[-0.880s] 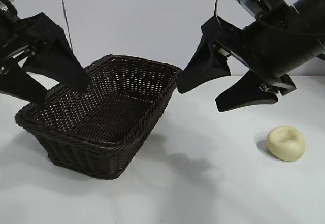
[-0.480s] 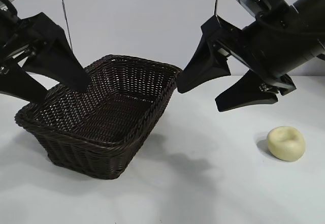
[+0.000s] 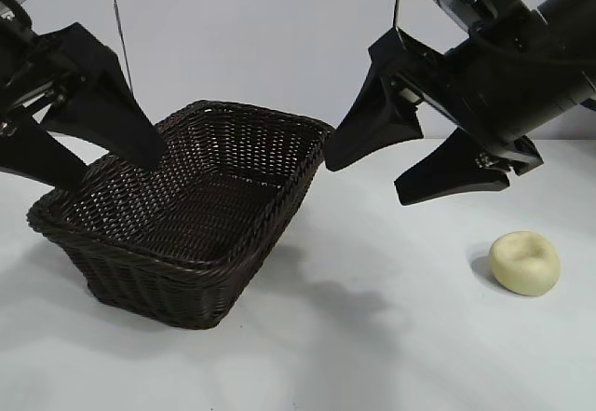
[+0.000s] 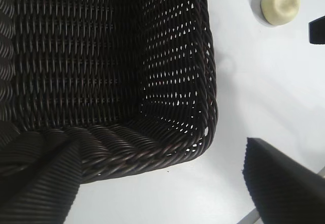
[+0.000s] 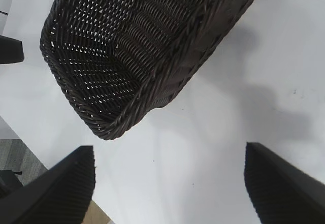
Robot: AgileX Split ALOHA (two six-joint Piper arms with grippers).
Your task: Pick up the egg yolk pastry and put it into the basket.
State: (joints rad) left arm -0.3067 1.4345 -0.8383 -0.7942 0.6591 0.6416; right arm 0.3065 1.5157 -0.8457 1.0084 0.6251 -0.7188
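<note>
While pastry (image 3: 525, 263) lies on table, well right of basket (image 3: 191, 234) | right gripper (image 3: 410, 164) spread wide, empty, above and basket-side of it, nearer arm | left gripper (image 3: 98, 164) spread, over basket

basket (image 5: 147, 46): dark woven wicker, fills the view from 9 to 1 o'clock, one rounded corner toward 7 o'clock, nothing seen inside
table (image 5: 238, 107): white, soft shadow at 3 o'clock
right gripper (image 5: 170, 183): fingers spread wide at 7 and 5 o'clock, holding nothing
dark shape (image 5: 10, 49): at 9 o'clock, perhaps the other arm's finger
</note>
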